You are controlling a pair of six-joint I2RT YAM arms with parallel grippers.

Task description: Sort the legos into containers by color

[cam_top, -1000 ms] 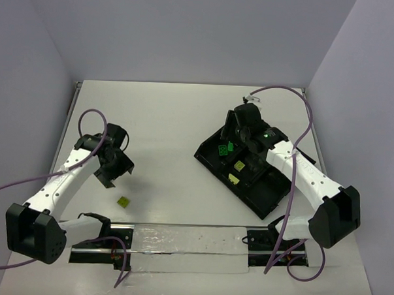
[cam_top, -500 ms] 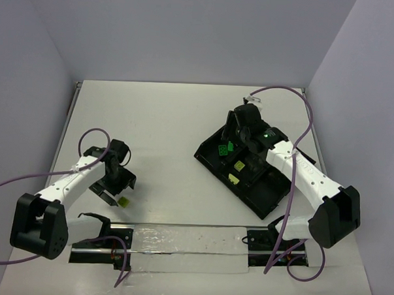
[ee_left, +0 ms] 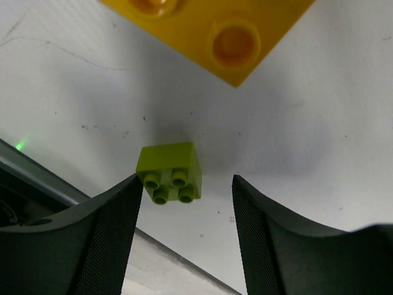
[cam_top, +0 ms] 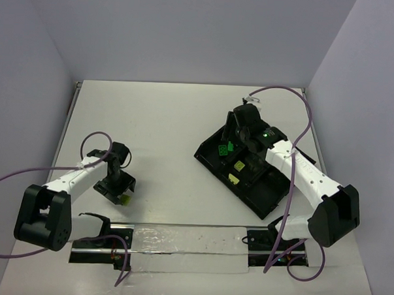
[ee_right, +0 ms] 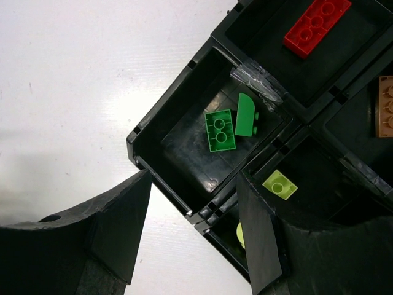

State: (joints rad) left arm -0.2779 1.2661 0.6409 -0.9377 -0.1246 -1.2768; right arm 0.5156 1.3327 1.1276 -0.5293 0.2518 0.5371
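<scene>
Now we are holding the left gripper [ee_left: 186, 184] spread wide and empty, so its fingers are straddling the pale yellow-green brick [ee_left: 169, 166], probably ready to close on it. The brick is sitting between the fingertips, closer to one. Its studs seem to be facing back toward the wrist, and being squarish it has no clear long axis. The right gripper [ee_right: 193, 178], also spread and empty, is hovering above the tray [ee_right: 184, 160].
</scene>
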